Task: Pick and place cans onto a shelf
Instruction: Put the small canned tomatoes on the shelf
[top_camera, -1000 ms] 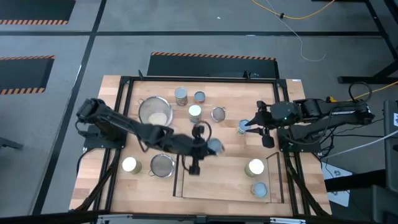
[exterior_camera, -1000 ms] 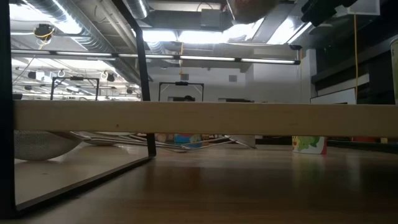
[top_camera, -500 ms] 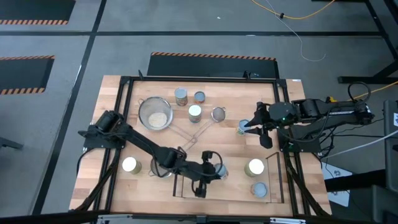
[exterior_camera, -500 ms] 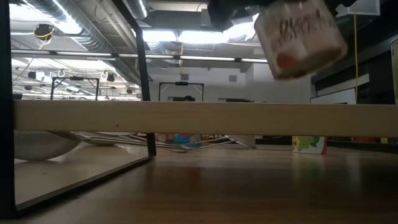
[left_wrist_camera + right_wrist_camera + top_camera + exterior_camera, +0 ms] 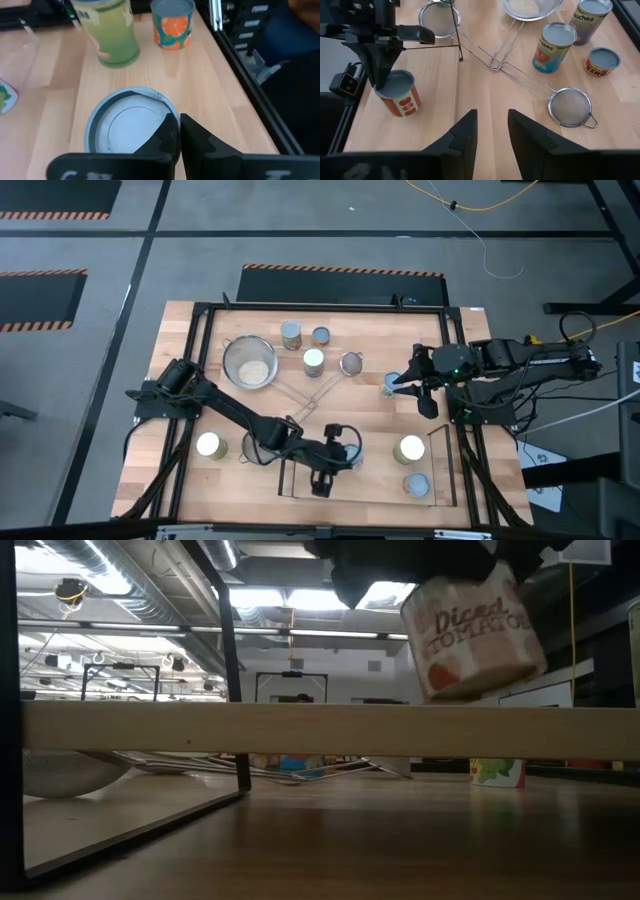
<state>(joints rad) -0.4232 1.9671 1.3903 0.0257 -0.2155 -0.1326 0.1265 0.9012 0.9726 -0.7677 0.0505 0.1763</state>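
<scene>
Here, left gripper point(image 5: 338, 453) pinching tomato can point(image 5: 472, 628), slightly tilted, over shelf point(image 5: 320, 730), right gripper point(image 5: 490, 132) spread.

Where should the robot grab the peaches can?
Probably by its labelled sides, coming from above. The peaches can stands upright, and its round wall suits a pinch across the middle. A low can stands close by, so pinch across the sides clear of it.

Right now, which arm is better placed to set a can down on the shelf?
Left. Its gripper grips the tomato can tilted just over the shelf; the right gripper is open beside a can back on the table.
</scene>
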